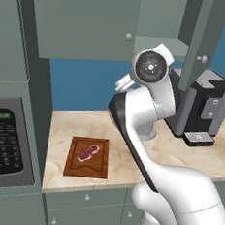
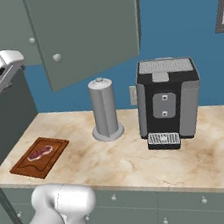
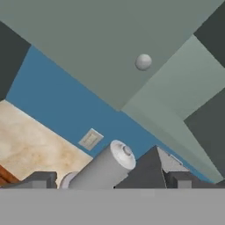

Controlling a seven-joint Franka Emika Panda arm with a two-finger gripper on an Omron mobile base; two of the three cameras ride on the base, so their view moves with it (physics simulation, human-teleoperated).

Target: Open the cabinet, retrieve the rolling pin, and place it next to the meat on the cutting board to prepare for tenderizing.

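Two doors front the cabinet (image 1: 84, 21): the left one shut, the right one (image 1: 205, 40) swung out. We have not yet sighted the rolling pin, so it is presumably inside. We expect it stiff, light, smooth and apt to roll, best pinched across its middle. Our tool (image 3: 110, 178) is spread wide, holding nothing, with the left door's knob (image 3: 143, 62) at its 12 o'clock. On the table (image 1: 188, 156), the meat (image 1: 88, 152) lies on the cutting board (image 1: 85, 169).

1. Cabinet (image 1: 84, 21) is showing matt grey-green paint, with a shiny metal knob (image 1: 128, 36).
2. Board (image 1: 87, 157) is looking like reddish wood.
3. Desk (image 2: 140, 155) is gleaming like polished marble.
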